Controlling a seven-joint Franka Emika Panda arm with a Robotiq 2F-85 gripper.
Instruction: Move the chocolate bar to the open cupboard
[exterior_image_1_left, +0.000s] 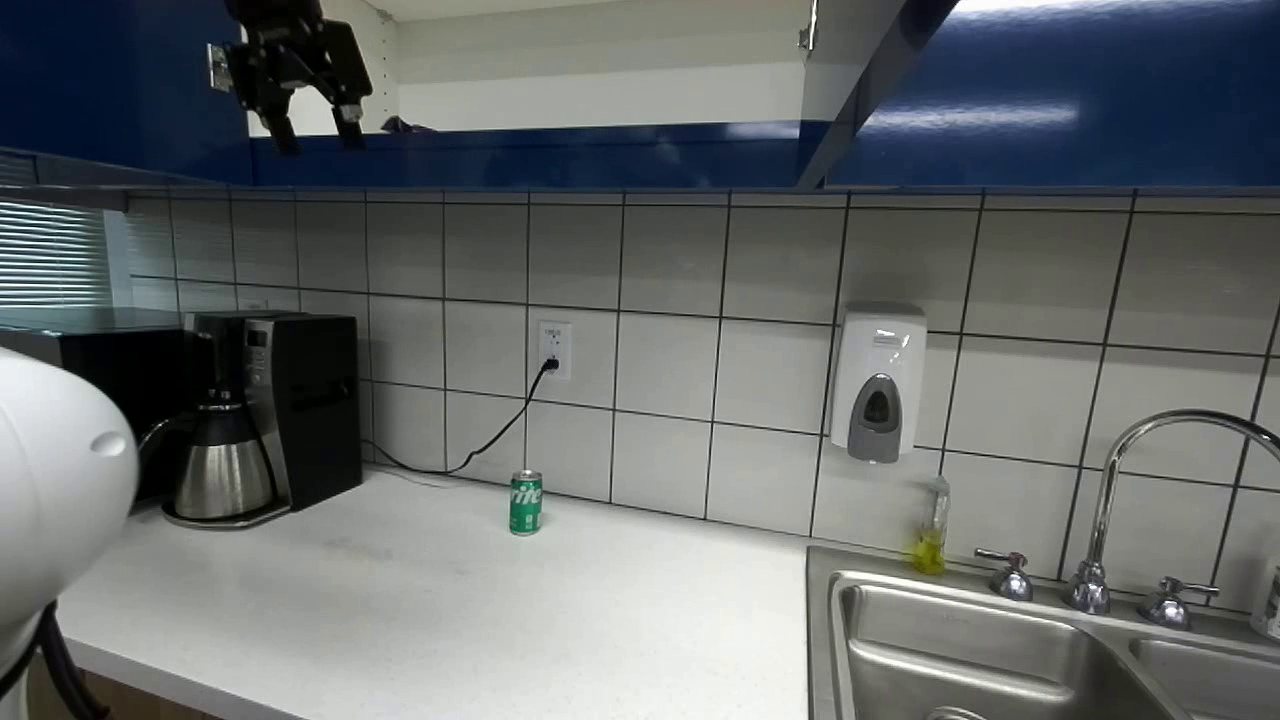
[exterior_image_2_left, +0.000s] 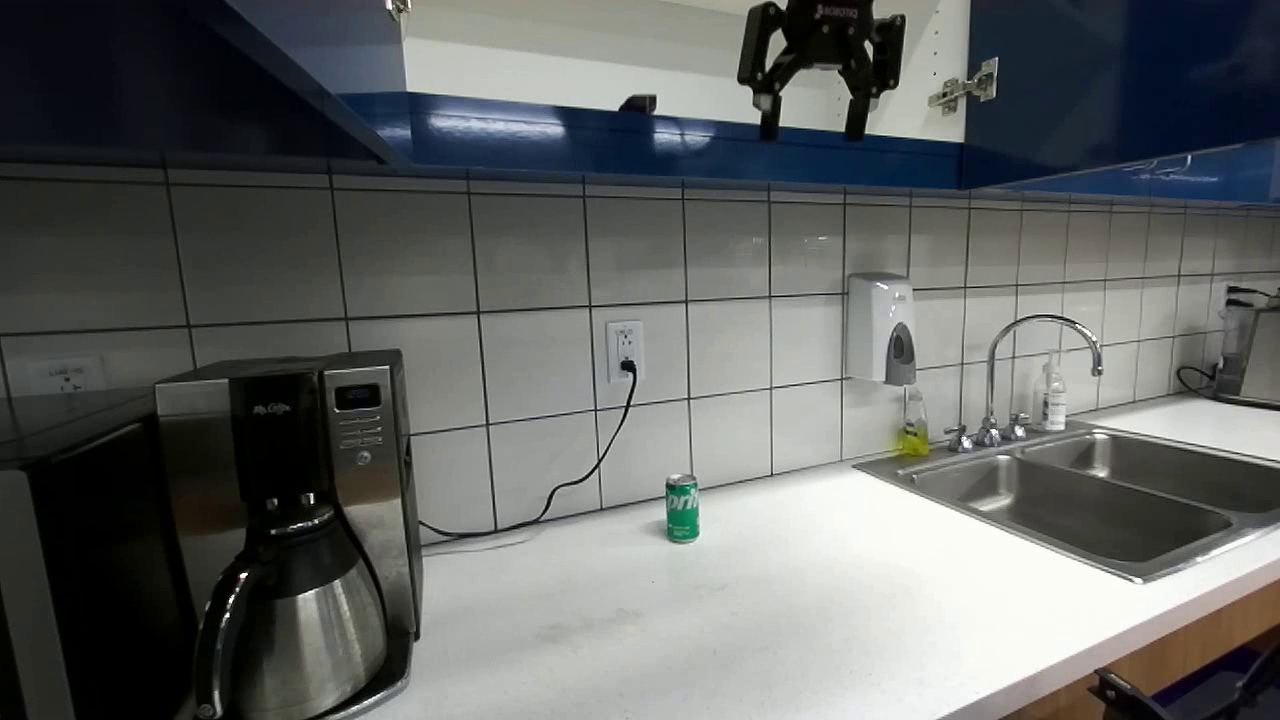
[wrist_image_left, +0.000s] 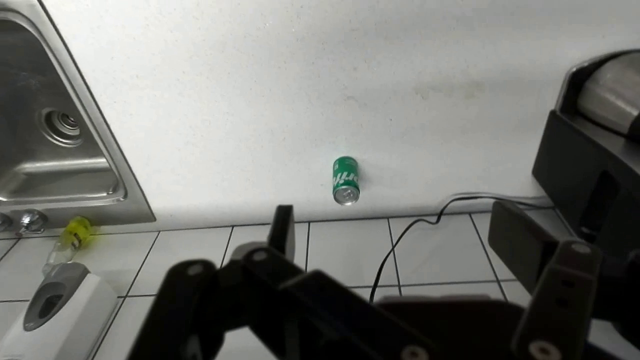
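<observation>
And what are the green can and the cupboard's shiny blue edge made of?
The green can looks like printed metal, probably aluminium: it's silvery on top. The cupboard's blue edge is glossy with bright reflections, so perhaps lacquered or coated board; what's underneath doesn't show.

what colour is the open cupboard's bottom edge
Dark blue; the bottom edge shows best in an exterior view.
</observation>
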